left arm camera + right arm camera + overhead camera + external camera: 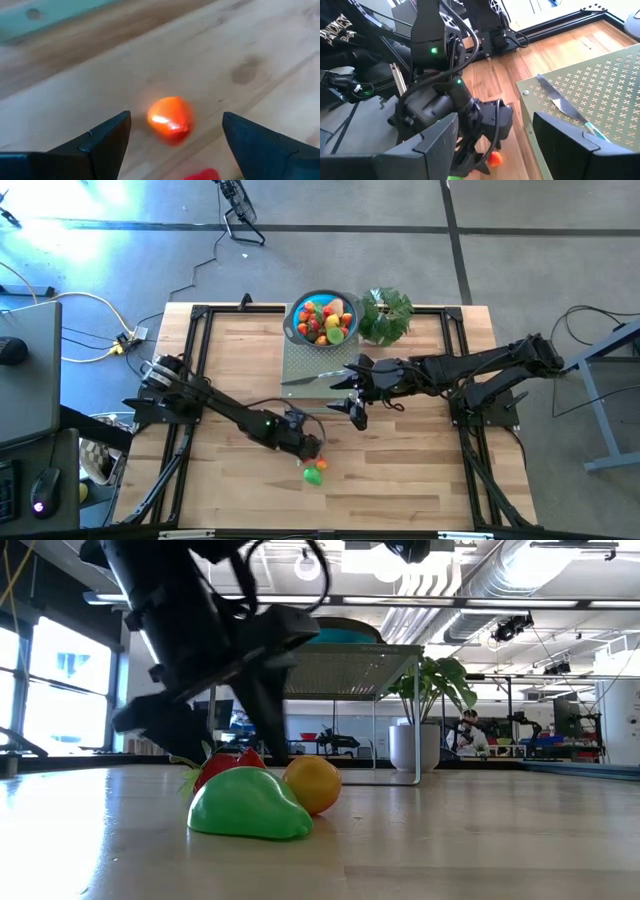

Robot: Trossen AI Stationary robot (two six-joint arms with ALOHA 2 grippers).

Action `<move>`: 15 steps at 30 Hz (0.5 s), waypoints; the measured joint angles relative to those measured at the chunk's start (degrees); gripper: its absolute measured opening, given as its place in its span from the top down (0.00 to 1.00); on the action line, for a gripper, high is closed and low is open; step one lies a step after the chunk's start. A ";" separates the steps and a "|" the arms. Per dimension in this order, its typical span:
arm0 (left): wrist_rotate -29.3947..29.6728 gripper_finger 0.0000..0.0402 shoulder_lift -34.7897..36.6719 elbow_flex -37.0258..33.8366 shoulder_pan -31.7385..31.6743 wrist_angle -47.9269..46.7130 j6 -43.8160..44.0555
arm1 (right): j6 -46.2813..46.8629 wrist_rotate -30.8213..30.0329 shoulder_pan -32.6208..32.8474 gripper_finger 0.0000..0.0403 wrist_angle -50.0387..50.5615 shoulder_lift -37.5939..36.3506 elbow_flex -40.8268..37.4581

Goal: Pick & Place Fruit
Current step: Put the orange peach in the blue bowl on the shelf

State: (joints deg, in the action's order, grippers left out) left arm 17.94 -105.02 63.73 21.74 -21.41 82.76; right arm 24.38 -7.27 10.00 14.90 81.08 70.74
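Note:
Three small toy fruits lie together on the wooden table near its front edge. They are an orange one [170, 120], a green one [248, 805] and a red one [228, 765]. My left gripper [176, 122] slants down over them, open. Its fingers stand on either side of the orange fruit [322, 464] without touching it. More fruit fills the blue bowl [296, 326] on the perforated stand [300, 360]. My right gripper [352, 395] hangs open over the table, beside the stand's near edge, and holds nothing.
A slim silver knife [315, 377] lies on the perforated stand in front of the bowl. A leafy green plant [386, 315] stands to the bowl's right. Black frame rails [196, 360] run along the table's sides. Bare wood lies around the three fruits.

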 joint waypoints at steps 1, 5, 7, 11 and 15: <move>-0.31 0.23 -0.44 0.27 0.00 0.21 -0.06 | 0.00 0.00 0.00 0.38 -0.01 0.00 0.00; -0.88 0.23 -1.20 1.31 0.04 -1.64 -0.43 | 0.00 -0.01 0.00 0.38 0.31 0.00 -0.03; -0.89 0.23 -1.20 1.28 0.02 -1.59 -0.38 | 0.00 -0.04 0.00 0.38 0.32 0.00 -0.04; -0.86 0.23 -1.20 1.28 0.02 -1.88 -0.02 | 0.00 -0.04 0.00 0.38 0.76 0.00 -0.04; -0.83 0.23 -1.20 1.24 0.02 -1.71 0.00 | 0.00 -0.04 0.00 0.38 1.16 0.00 -0.04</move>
State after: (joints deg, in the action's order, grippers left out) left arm 17.11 -106.21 64.97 21.76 -23.11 82.76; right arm 24.38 -7.31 10.00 16.07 81.08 70.70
